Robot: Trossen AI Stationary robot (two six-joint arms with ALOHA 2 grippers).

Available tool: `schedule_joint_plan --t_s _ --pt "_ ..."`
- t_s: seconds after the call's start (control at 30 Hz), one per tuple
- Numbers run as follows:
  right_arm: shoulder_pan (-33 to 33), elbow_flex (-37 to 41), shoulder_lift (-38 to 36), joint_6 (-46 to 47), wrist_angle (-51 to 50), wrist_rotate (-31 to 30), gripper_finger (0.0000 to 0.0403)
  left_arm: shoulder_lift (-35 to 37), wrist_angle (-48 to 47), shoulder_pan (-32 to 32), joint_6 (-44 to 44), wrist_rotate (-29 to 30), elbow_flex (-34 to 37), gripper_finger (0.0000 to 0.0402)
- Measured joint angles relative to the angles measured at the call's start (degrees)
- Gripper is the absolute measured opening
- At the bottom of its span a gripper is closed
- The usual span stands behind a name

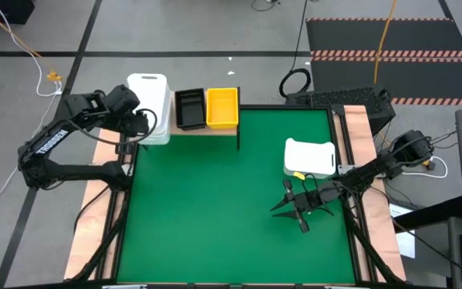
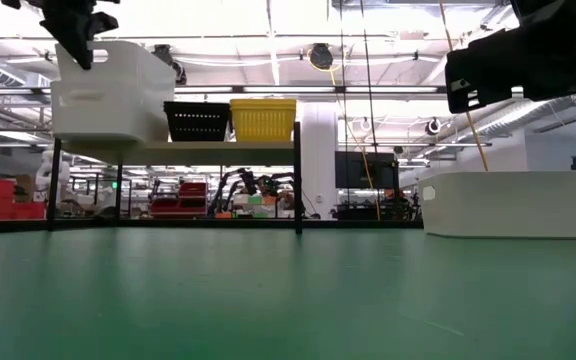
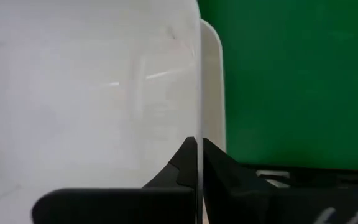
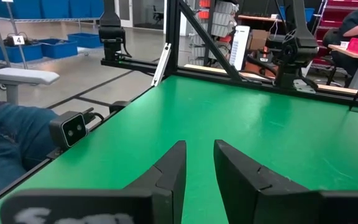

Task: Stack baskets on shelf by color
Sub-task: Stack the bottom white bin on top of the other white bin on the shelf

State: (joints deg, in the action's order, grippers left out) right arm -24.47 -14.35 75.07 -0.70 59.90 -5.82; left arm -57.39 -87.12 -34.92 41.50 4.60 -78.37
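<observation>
A white basket (image 1: 149,100) is at the left end of the light-wood shelf (image 1: 207,130), with my left gripper (image 1: 141,120) shut on it. In the low view it (image 2: 118,75) appears to sit tilted in a second white one (image 2: 103,115). To its right on the shelf stand a black basket (image 1: 188,108) and a yellow basket (image 1: 222,107). One more white basket (image 1: 311,157) rests on the green mat at the right. My right gripper (image 1: 285,202) hovers open just near of it, touching nothing. The other baskets are out of view. My left gripper (image 3: 202,155) pinches the white basket's side wall at its rim (image 3: 201,112), one finger (image 3: 185,163) inside the basket and one (image 3: 222,167) outside. In the low view it (image 2: 78,35) comes at the rim from above. The basket sits tilted on the white one below.
The shelf stands on thin black legs (image 2: 297,190) at the mat's far left. The green mat (image 1: 215,209) lies between the shelf and the right white basket (image 2: 513,203). Wooden strips (image 1: 367,160) and black frame rails border the table.
</observation>
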Motion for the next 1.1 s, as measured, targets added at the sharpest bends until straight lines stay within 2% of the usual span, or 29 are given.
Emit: schedule_joint_plan --t_s 0.33,0.77,0.93,1.1 --pt "0.0 0.0 0.0 0.01 0.09 -0.04 0.0075 -0.77 -0.33 0.01 -3.12 -6.17 0.0 0.0005" --pt "0.0 0.0 0.0 -0.16 0.09 -0.09 0.0075 -2.1 2.86 -1.21 -6.15 -5.21 -0.02 0.0006" --pt "0.0 0.0 0.0 -0.01 0.02 -0.11 0.0075 -2.26 4.34 -3.91 -9.46 -1.14 -0.02 0.0033" --pt "0.0 -0.02 0.02 -0.01 -0.19 -0.09 0.0075 -2.23 4.14 -6.29 -11.67 -0.89 -0.02 0.0075"
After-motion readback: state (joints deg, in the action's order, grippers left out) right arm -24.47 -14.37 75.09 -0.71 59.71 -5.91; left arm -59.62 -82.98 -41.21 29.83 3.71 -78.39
